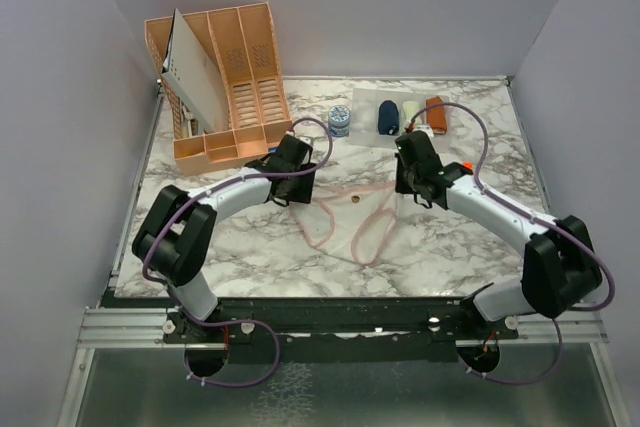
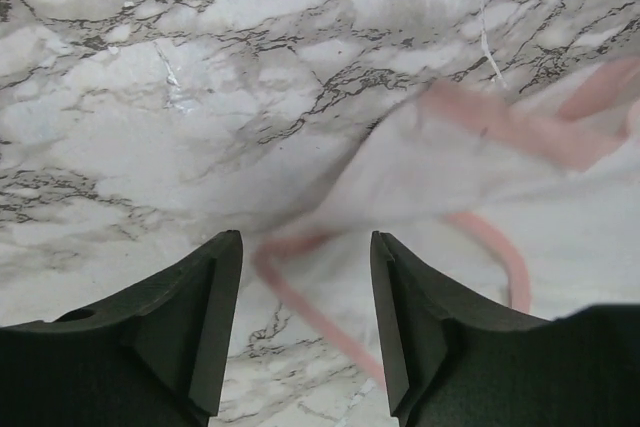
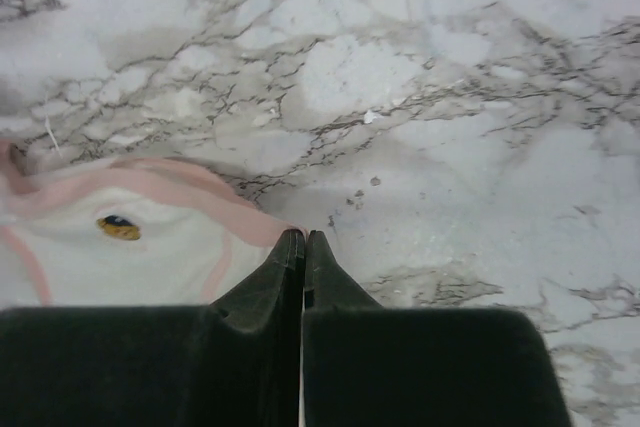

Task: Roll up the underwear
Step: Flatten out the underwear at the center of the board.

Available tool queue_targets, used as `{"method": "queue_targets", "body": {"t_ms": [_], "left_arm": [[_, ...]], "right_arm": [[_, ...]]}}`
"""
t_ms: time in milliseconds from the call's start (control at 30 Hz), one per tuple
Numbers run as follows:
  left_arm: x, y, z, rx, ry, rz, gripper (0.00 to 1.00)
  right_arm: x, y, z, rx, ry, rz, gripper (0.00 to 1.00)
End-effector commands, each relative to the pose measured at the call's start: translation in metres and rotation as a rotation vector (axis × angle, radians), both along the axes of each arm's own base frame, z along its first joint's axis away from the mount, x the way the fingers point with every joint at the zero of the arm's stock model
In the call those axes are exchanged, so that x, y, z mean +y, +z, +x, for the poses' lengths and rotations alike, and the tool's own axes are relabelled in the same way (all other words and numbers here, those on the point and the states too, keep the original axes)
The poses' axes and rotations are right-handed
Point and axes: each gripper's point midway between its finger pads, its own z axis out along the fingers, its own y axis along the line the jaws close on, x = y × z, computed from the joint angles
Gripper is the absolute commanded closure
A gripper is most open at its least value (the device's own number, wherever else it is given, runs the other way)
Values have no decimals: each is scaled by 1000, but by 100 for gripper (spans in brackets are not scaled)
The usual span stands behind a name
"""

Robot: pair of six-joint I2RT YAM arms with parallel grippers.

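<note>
The left gripper (image 2: 305, 247) is holding its two fingers spread apart. It is sitting right over the pink band of the whitish-pink underwear (image 1: 357, 219), and nothing is caught between the fingers. The right gripper (image 3: 303, 239) is pressing its fingers tight together at the other top corner of the cloth. I cannot tell if any cloth is pinched in there.

The underwear is lying mostly flat near the middle of the tabletop (image 1: 250, 257), between the two grippers. The navy blue underwear (image 1: 388, 117) is sitting near the far edge, and it is looking rolled up.

The pale one is looking very light, thin and floppy. It is probably going to bunch up and slide on the smooth top. The best place to grab is the thicker pink band at both corners.
</note>
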Motion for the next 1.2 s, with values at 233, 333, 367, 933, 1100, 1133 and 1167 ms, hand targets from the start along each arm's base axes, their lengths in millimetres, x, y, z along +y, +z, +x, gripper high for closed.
{"method": "queue_targets", "body": {"t_ms": [233,333,367,933,1100,1133,1167], "left_arm": [[-38,-14,15,26,-61,-102,35],[-39,-16,15,28,-63,-103,35],[-38,-20,14,36,-60,-97,36],[-69,-13,-133,216,-114,-274,100],[-69,-3,-197,249,-90,-317,99],[-62,-7,-201,258,-63,-298,83],[-52,-11,-202,259,-28,-258,64]], "right_arm": [[-11,-19,-7,66,23,-85,100],[-5,-18,-7,59,35,-49,100],[-3,-16,-7,53,39,-34,100],[24,-13,-5,60,180,42,99],[26,-15,2,63,193,28,99],[27,-16,3,69,198,26,100],[28,-18,4,77,203,23,100]]}}
